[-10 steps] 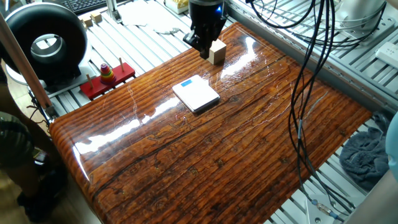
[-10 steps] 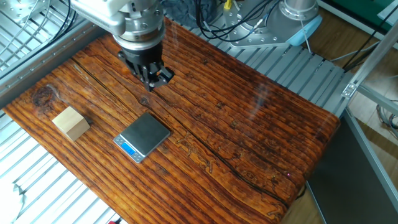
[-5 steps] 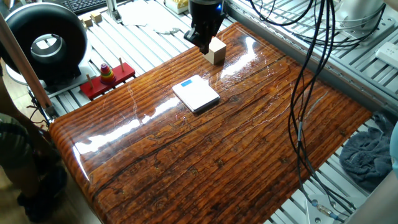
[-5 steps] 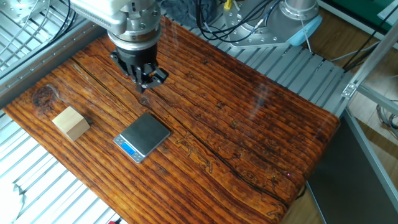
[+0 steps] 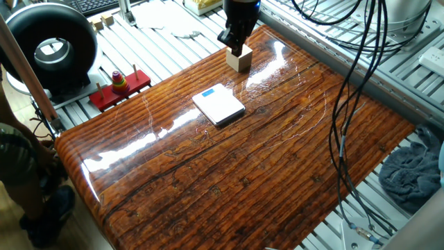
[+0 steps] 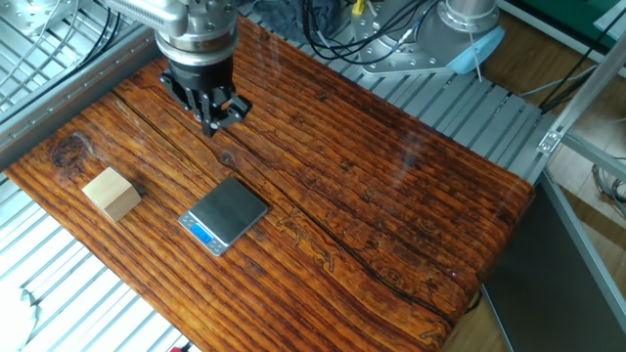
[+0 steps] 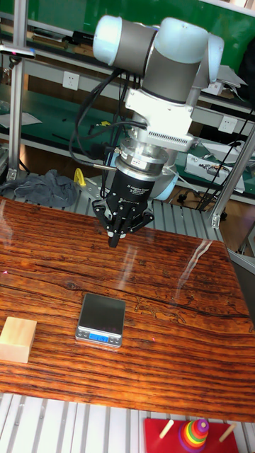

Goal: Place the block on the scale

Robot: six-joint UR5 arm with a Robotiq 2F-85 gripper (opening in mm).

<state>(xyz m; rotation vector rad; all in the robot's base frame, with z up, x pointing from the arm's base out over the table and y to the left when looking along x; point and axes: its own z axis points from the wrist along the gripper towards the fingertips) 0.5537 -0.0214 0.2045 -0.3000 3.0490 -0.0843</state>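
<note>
The block (image 6: 111,193), a plain tan wooden cube, rests on the wooden table near one edge; it also shows as the block (image 5: 240,60) and the block (image 7: 18,340). The scale (image 6: 225,215) lies flat a short way from it, blue display strip at one edge, seen too as the scale (image 5: 218,105) and the scale (image 7: 101,320). My gripper (image 6: 213,115) hangs above the table, apart from both the block and the scale. In the tall view the gripper (image 7: 113,239) has its fingers meeting at a point, shut on nothing. The gripper (image 5: 236,40) overlaps the block's top only by perspective.
A red base with coloured rings (image 5: 119,85) stands off the table's edge on the metal frame, next to a black round device (image 5: 52,48). Black cables (image 5: 347,104) hang over one side of the table. A grey cloth (image 5: 409,173) lies beyond a corner.
The gripper has drifted across the table, away from above the scale's area and nearer the block's side. Block and scale have not moved.
</note>
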